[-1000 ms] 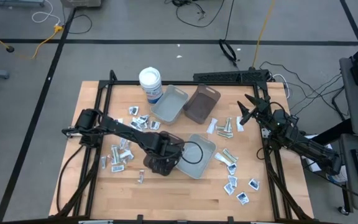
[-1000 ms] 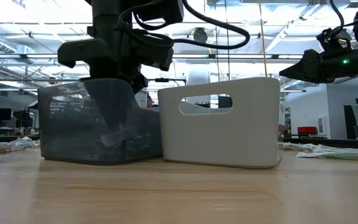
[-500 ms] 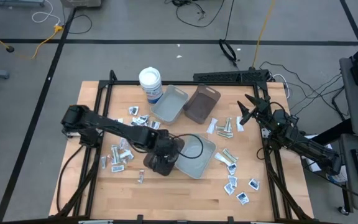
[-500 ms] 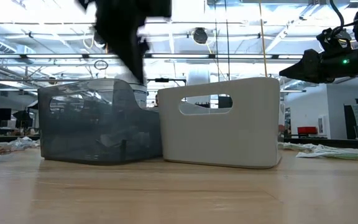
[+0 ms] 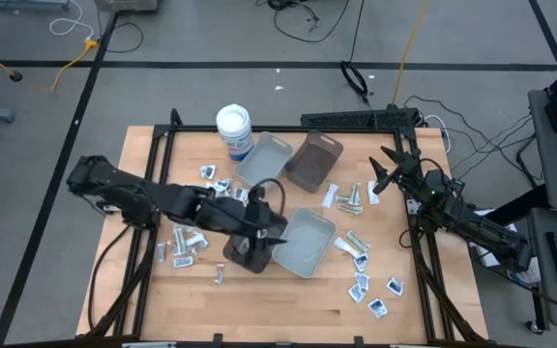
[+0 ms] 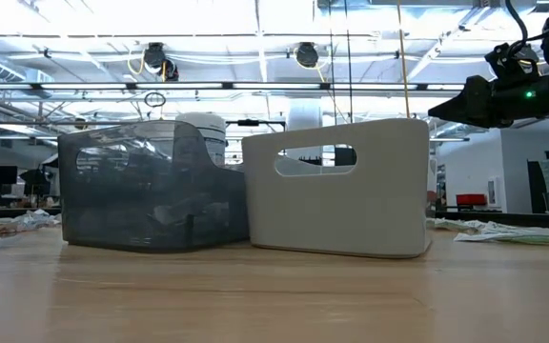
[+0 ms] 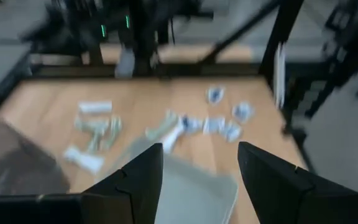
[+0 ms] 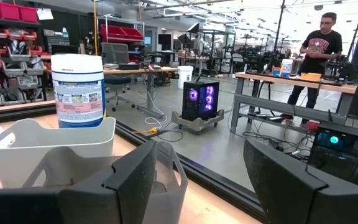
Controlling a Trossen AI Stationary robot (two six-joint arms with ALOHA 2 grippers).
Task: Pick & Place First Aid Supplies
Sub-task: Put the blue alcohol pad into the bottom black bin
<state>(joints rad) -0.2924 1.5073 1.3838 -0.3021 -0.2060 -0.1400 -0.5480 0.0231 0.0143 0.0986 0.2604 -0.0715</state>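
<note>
Matt wood table point(image 5: 288, 295) w/ smooth plastic trays point(image 5: 305, 242), black metal frame point(image 5: 356, 120)

The left wrist view is smeared with motion: beyond the open jaws of the left gripper point(image 7: 201, 165), the small pale first aid packets point(image 7: 219, 123) on the wood are too blurred to tell apart (mere white and bluish flecks). The pale grey plastic tray point(image 7: 197, 193) between the jaws is cut off by the picture's edge. In the low view, the translucent dark grey tray point(image 6: 151, 186) shows only vague shapes inside.
</note>
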